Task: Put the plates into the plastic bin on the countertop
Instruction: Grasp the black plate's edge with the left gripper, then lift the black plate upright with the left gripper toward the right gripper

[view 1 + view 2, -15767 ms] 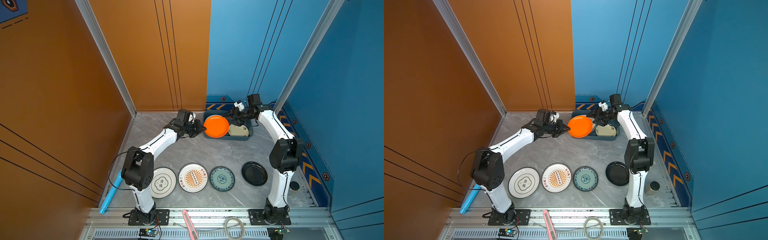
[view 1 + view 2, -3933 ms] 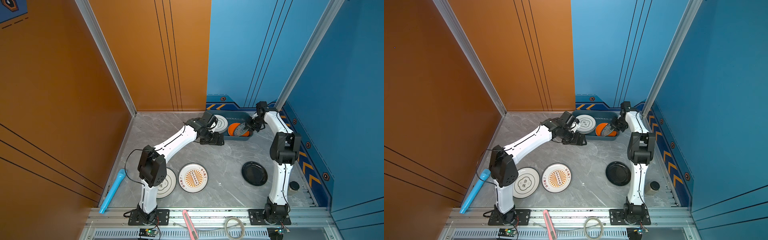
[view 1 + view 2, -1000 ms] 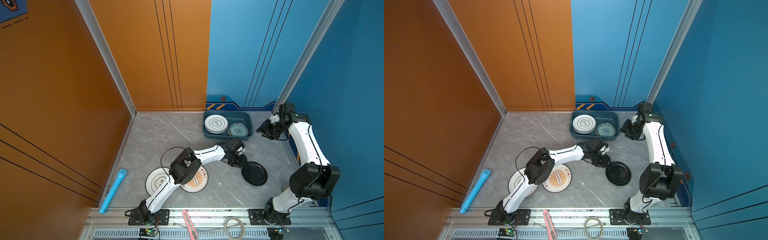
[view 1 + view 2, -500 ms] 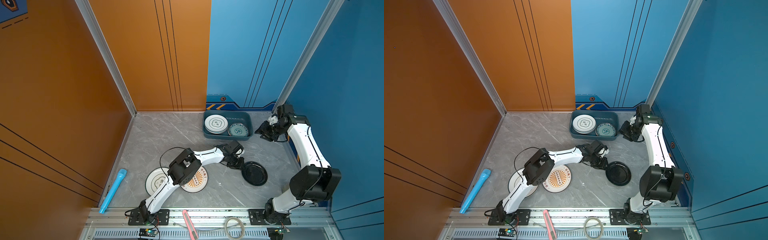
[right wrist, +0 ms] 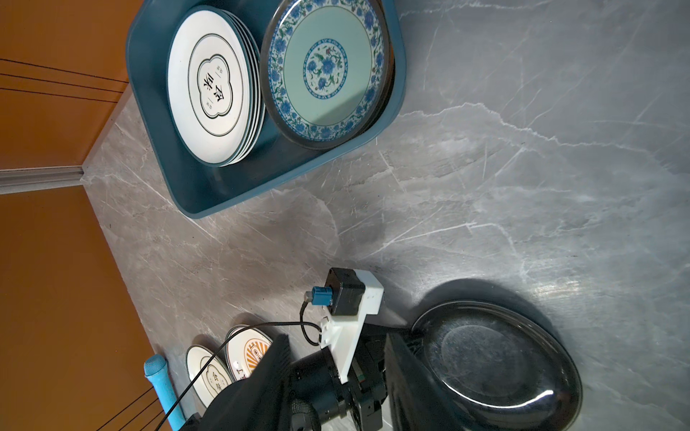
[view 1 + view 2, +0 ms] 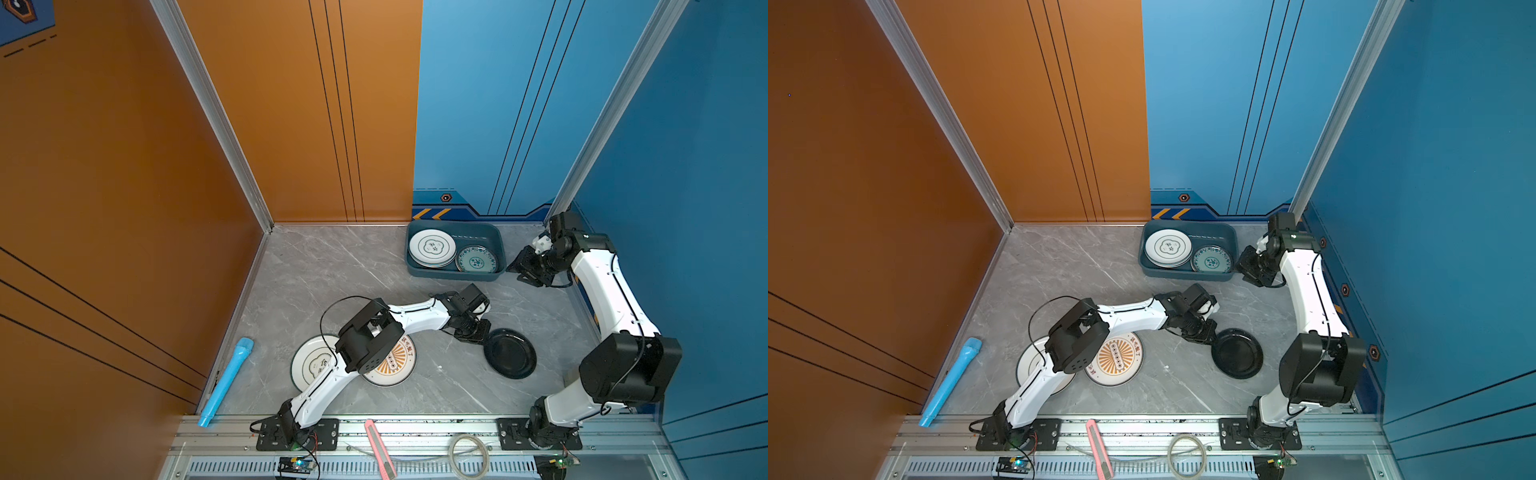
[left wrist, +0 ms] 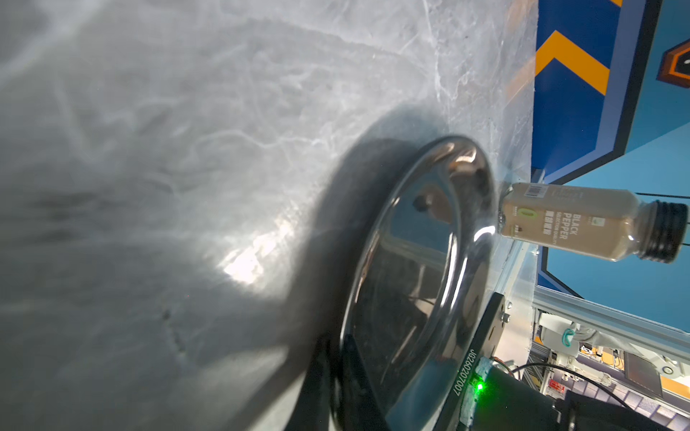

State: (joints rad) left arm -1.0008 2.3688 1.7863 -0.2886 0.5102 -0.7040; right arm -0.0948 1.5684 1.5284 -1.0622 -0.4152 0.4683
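**L tool (image 6: 481,336) clamped on rim of black plate (image 6: 510,353), on bench (image 6: 332,270), well apart from bin (image 6: 449,275).**
Plate glossy and stiff, prob. light but slippery and chip-prone. Thin rim is the only hold, so bite deep and lift level. Bin has white stack (image 6: 432,248) + teal plate (image 6: 476,260). R tool (image 6: 524,272) beside bin, apart from it.

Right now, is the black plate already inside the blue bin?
No, the black plate lies on the grey countertop, well apart from the plastic bin.
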